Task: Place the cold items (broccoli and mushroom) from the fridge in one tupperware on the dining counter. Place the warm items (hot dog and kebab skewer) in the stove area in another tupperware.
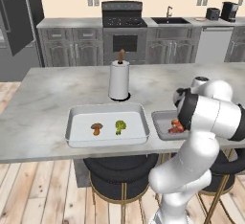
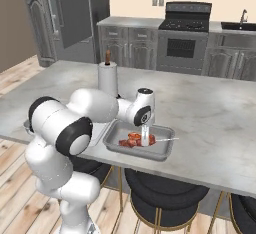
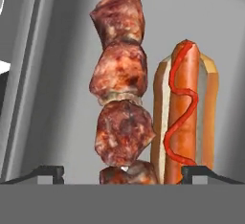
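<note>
In the hand view a kebab skewer (image 3: 122, 98) of brown meat chunks lies beside a hot dog (image 3: 184, 117) with a ketchup line, both on the grey floor of a tupperware (image 3: 67, 98). My gripper (image 3: 123, 173) hovers right over them, open, its tips standing wide of the kebab on either side and touching nothing. From the right base view the gripper (image 2: 145, 139) points down into this small tupperware (image 2: 165, 153) at the counter's front edge. A larger tupperware (image 1: 76, 117) to its left holds the mushroom (image 1: 96, 128) and the broccoli (image 1: 120, 126).
A paper towel roll (image 1: 118, 80) stands on the counter just behind the two containers. Dark round stools (image 1: 119, 173) sit under the counter's front edge. The stove (image 1: 123, 22) and the fridge (image 1: 14, 22) are across the kitchen floor.
</note>
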